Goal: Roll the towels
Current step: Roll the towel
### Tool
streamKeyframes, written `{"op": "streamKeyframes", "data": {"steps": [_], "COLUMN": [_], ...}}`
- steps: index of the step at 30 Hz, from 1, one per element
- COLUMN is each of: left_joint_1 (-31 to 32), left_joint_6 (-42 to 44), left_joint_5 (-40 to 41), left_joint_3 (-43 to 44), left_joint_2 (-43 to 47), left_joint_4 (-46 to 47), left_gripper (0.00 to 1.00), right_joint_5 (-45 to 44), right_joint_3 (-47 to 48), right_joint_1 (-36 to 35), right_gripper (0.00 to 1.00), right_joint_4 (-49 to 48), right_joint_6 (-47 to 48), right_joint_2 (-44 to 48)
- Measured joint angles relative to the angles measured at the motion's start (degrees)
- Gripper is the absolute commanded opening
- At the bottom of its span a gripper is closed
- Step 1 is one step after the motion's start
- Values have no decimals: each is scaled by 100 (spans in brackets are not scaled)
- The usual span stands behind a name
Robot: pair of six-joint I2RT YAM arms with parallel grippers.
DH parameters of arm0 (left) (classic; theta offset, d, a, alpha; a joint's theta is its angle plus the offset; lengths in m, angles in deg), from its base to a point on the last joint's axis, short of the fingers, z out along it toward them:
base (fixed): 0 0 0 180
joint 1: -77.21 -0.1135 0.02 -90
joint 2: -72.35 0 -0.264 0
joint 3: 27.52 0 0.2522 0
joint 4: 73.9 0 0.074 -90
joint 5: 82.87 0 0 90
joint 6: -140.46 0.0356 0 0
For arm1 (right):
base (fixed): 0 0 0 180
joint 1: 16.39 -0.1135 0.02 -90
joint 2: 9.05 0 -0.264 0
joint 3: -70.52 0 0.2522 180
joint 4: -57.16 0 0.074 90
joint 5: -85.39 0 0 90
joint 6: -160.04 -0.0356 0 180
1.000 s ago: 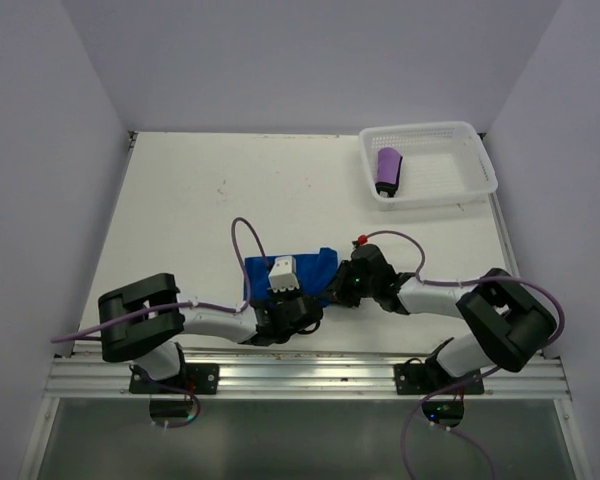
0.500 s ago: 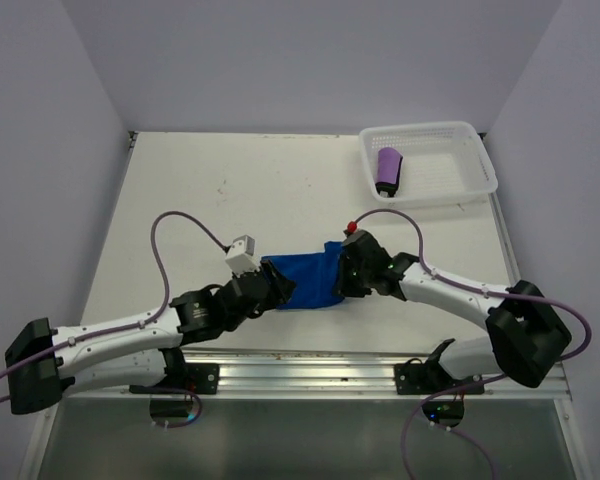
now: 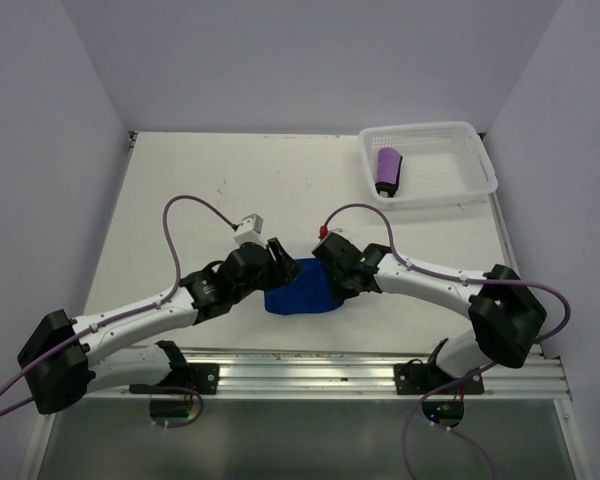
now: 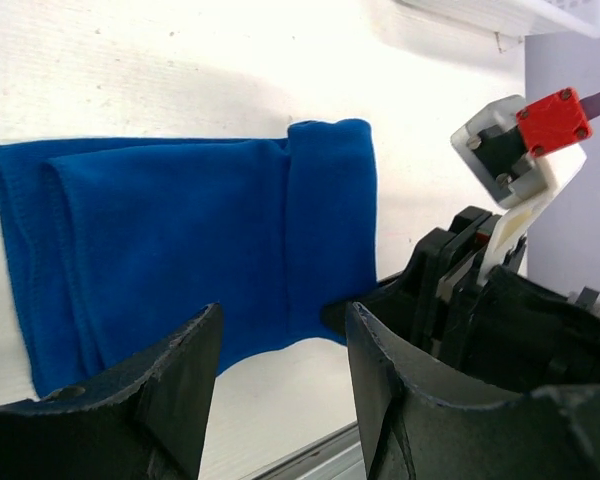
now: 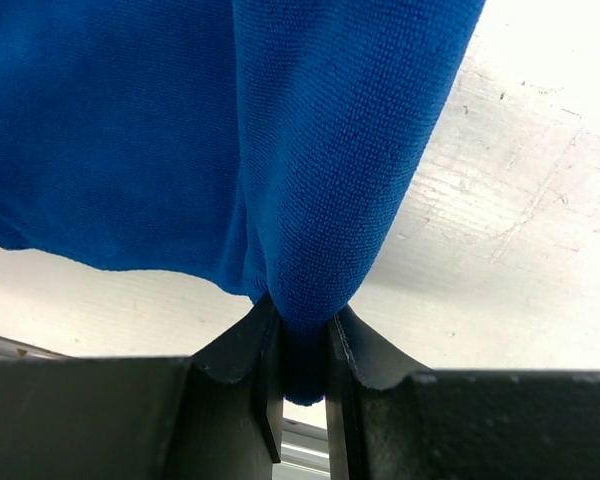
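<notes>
**Item 1. Left gripper** (image 3: 280,262): at 9 o'clock of the blue towel. Jaws wide apart, holding nothing. In the wrist view (image 4: 280,325) its fingers straddle the cloth's near edge without pinching it.

**Item 2. Blue towel** (image 3: 298,290): at 6 o'clock on the table (image 3: 200,200), close to the near edge, between the two grippers. Bright royal blue, soft fleece-like pile. It lies mostly flat, with a narrow fold along its 9 o'clock edge and a thicker fold turned over at the right gripper's end (image 4: 330,220).

**Item 3. Right gripper** (image 3: 332,270): at 3 o'clock of the blue towel. Jaws narrow, clamped on a doubled edge of the cloth, which bulges out above the fingertips (image 5: 300,345).

**Item 4. Purple towel** (image 3: 388,170): a dark, compact bundle at the 9 o'clock end of the white basket (image 3: 480,160), which sits at 1 o'clock on the table. It looks already rolled.

**Step in hand (judged):** first turn of the blue towel's roll, roughly halfway through the task.

**Next move (judged):** carry the pinched edge on toward 9 o'clock, keeping the turn tight, while the free gripper steadies the flat part so it does not slide.
</notes>
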Motion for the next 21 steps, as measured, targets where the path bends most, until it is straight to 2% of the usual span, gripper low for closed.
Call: {"op": "streamKeyframes", "data": {"steps": [13,16,21], "left_joint_1": [-605,-719,-761], "left_joint_6": [-372,-400,-393], "left_joint_5": [-898,-833,-396], "left_joint_3": [-35,-127,-363], "left_joint_2": [-516,-330,514], "left_joint_4": [715,697,409], "left_gripper": [56,56,56], "right_joint_5": [-870,-1019,-1355], "right_joint_3": [20,278,1001], "right_joint_1": [-361,-402,-649], "right_gripper": [0,0,0], "right_joint_4": [208,503,1034], "right_joint_6": [-190,-251,-339], "right_joint_2": [-72,-289,-817]}}
